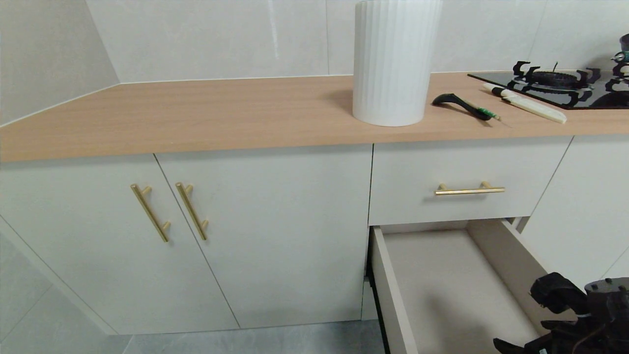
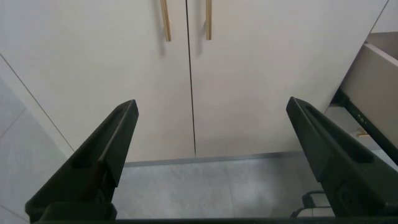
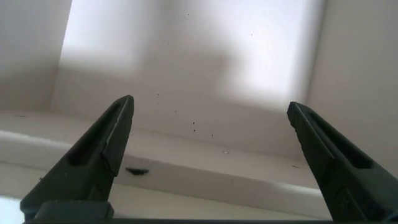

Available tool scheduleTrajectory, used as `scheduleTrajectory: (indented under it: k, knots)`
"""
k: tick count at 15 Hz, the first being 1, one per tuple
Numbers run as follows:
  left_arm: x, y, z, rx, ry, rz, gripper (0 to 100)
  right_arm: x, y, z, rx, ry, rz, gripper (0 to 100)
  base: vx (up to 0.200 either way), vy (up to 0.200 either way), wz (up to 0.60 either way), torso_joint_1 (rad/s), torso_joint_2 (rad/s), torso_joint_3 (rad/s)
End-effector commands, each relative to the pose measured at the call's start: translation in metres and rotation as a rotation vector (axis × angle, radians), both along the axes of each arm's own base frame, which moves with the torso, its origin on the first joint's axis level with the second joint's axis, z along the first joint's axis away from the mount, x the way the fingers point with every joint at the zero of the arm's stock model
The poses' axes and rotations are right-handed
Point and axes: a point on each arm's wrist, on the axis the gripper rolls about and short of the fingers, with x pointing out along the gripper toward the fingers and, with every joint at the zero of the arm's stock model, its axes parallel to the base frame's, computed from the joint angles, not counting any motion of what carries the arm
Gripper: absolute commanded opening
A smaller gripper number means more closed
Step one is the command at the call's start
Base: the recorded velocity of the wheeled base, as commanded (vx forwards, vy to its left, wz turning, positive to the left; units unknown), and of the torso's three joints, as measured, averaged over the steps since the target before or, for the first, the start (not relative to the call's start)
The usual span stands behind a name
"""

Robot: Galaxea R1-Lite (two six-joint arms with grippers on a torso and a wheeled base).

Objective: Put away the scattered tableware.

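On the wooden counter (image 1: pixel 221 113) lie a black-handled peeler (image 1: pixel 464 105) with a green part and a white knife (image 1: pixel 528 104) with a black band, both right of a tall white ribbed holder (image 1: pixel 393 64). Below them the lower drawer (image 1: pixel 388 285) is pulled out, with a bare floor. My right arm (image 1: pixel 585 309) hangs over the drawer's front right corner. In its wrist view the right gripper (image 3: pixel 210 102) is open over the drawer's pale inside, holding nothing. My left gripper (image 2: pixel 211 106) is open and empty, low in front of the cabinet doors (image 2: pixel 193 81).
A black gas stove (image 1: pixel 560 83) sits at the counter's far right, just behind the knife. The upper drawer (image 1: pixel 469 190) is closed, with a gold handle. Two doors with gold handles (image 1: pixel 150 212) stand left of the drawers. Grey floor (image 2: pixel 205 186) lies below.
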Motion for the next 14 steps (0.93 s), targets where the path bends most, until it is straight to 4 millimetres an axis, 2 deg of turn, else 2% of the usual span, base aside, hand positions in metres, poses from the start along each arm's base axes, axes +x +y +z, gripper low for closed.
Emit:
scheduleTrajectory:
  k: [1,2,4,5,8,9,12,14]
  knots:
    - [0.000,0.000,0.000,0.000,0.001,0.000,100,-0.003,-0.001,0.013,0.024,-0.076,0.000,100,0.000,0.000,0.00,0.000,0.00,0.000]
    - [0.000,0.000,0.000,0.000,0.001,0.000,100,0.004,0.001,0.021,0.034,-0.112,-0.005,100,0.000,0.000,0.00,0.000,0.00,0.000]
    - [0.000,0.000,0.000,0.000,0.001,0.000,100,0.031,0.002,0.058,0.054,-0.192,-0.043,100,0.000,0.000,0.00,0.000,0.00,0.000]
    - [0.000,0.000,0.000,0.000,0.001,0.000,100,0.046,0.000,0.084,0.061,-0.210,-0.069,100,0.000,0.000,0.00,0.000,0.00,0.000]
    - [0.000,0.000,0.000,0.000,0.001,0.000,100,0.071,-0.002,0.135,0.077,-0.165,-0.101,100,0.000,0.000,0.00,0.000,0.00,0.000]
    - [0.000,0.000,0.000,0.000,0.001,0.000,100,0.076,-0.005,0.137,0.104,-0.148,-0.090,100,0.000,0.000,0.00,0.000,0.00,0.000]
    - [0.000,0.000,0.000,0.000,0.001,0.000,100,0.079,-0.017,0.124,0.089,-0.106,-0.075,100,0.000,0.000,0.00,0.000,0.00,0.000]
    - [0.000,0.000,0.000,0.000,0.001,0.000,100,0.078,-0.022,0.128,0.080,-0.134,-0.079,100,0.000,0.000,0.00,0.000,0.00,0.000]
